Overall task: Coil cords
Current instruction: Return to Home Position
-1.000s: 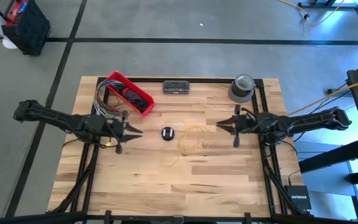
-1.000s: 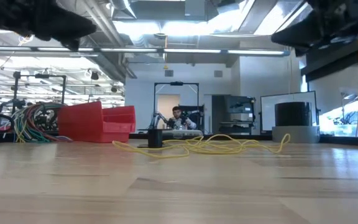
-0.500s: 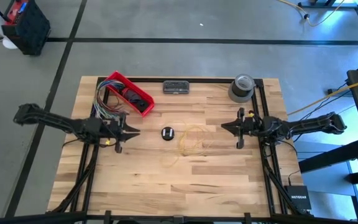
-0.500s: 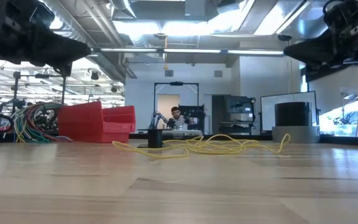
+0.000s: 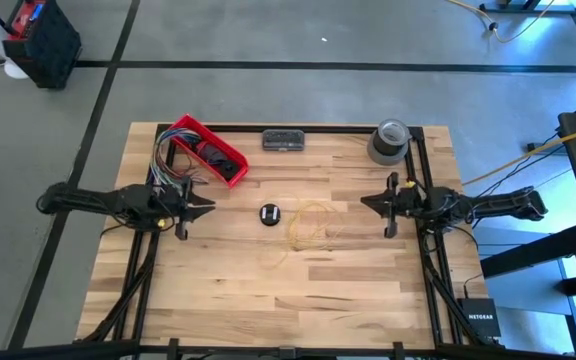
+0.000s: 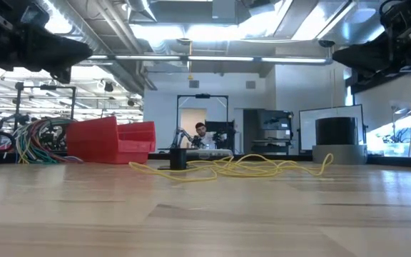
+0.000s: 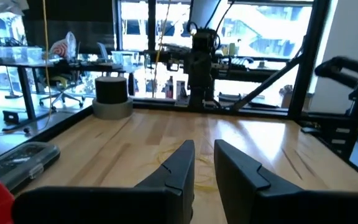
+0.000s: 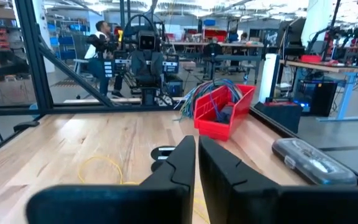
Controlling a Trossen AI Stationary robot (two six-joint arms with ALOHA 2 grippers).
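High view: my left pincer (image 5: pixel 206 204) over tabletop's left side, beside multicoloured wires (image 5: pixel 173 165). My right pincer (image 5: pixel 365 203) over tabletop's right side. Cords (image 5: pixel 308 225) in loose loops at tabletop middle, just beside black spool (image 5: pixel 270 213), on its right-edge side.

Low view: cords (image 6: pixel 248 168) sprawl flat on wood around spool; both arms up high, clear of tabletop.

Left wrist view: my fingers (image 7: pixel 179 171) apart by narrow gap.

Right wrist view: my fingers (image 8: pixel 179 165) almost together. Cords (image 8: pixel 104 168) lie ahead, red bin (image 8: pixel 222 112) beyond.
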